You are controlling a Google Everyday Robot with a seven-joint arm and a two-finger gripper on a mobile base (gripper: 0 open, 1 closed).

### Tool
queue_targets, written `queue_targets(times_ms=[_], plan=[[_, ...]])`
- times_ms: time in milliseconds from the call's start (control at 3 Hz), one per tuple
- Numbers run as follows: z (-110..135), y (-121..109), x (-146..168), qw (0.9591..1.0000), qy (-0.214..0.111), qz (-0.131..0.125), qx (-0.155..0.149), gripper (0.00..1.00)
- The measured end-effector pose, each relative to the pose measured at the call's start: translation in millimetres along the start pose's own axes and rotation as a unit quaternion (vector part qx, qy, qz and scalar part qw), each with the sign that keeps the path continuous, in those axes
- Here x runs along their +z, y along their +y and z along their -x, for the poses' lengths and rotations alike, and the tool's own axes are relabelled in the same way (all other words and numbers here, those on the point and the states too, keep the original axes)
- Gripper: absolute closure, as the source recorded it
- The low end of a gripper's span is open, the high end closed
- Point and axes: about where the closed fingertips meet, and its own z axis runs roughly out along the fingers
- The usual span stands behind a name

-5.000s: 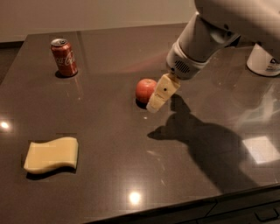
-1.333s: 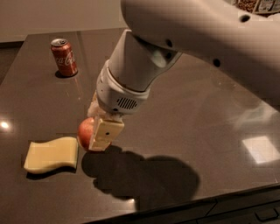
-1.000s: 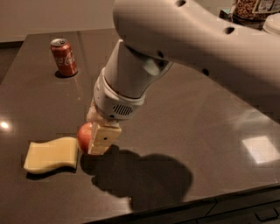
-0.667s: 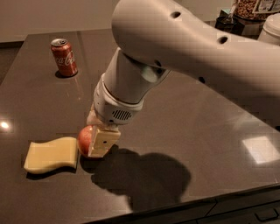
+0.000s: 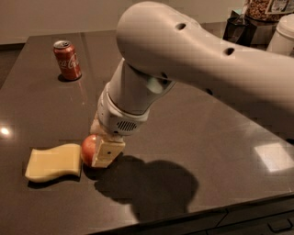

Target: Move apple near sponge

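Note:
The small red-orange apple (image 5: 88, 149) is down at the dark table (image 5: 197, 114), right next to the right end of the pale-yellow sponge (image 5: 53, 161), which lies flat at the front left. My gripper (image 5: 101, 146) reaches down from the big white arm and is opening around the apple. One cream finger (image 5: 108, 153) shows on the apple's right side; the other finger is hidden behind the apple. The gripper covers the apple's upper right side.
A red Coca-Cola can (image 5: 67, 59) stands at the back left. A dark container (image 5: 239, 28), a jar (image 5: 264, 11) and a white vessel (image 5: 284, 36) stand at the back right. The table's front edge (image 5: 193, 218) runs close below the arm's shadow.
The arm has carried the apple from the table's middle to the front left beside the sponge. Over the last second it has sunk slightly and the apple has edged closer to the sponge.

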Motion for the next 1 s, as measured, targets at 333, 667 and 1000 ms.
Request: queue_targets(times_ms=[333, 667, 1000], plan=[[1.5, 0.8, -0.8, 1.0, 0.001, -0.001, -0.002, 0.13], [3.0, 1.6, -1.5, 1.0, 0.001, -0.002, -0.003, 0.0], [3.0, 1.6, -1.5, 1.0, 0.001, -0.002, -0.003, 0.0]])
